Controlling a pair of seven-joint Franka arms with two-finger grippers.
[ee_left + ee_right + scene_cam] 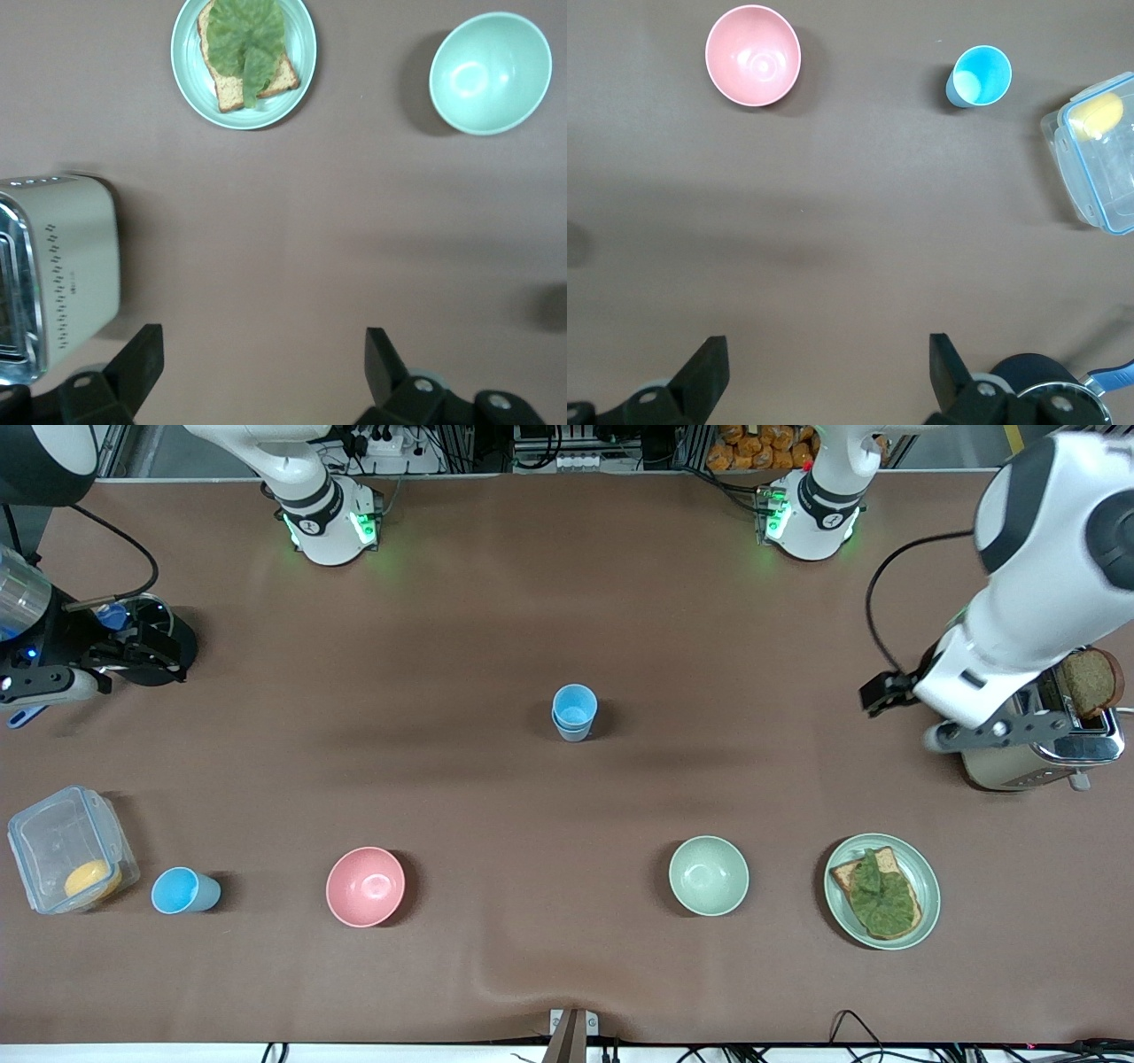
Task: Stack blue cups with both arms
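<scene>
Two blue cups (574,713) stand nested at the middle of the table, a sky-blue one inside a greyer blue one. A third sky-blue cup (183,891) stands alone near the front edge beside a clear container, and also shows in the right wrist view (980,77). My left gripper (886,691) hangs open and empty over bare table beside the toaster; its fingers (146,354) are wide apart. My right gripper (142,654) hangs open and empty over the right arm's end of the table; its fingers (709,363) are wide apart. Neither is near a cup.
A pink bowl (365,886) and a pale green bowl (709,875) sit near the front edge. A plate (926,868) holds toast with lettuce. A toaster (1036,757) holds bread. The clear lidded container (66,850) holds something yellow. A dark round object (1028,376) lies by the right gripper.
</scene>
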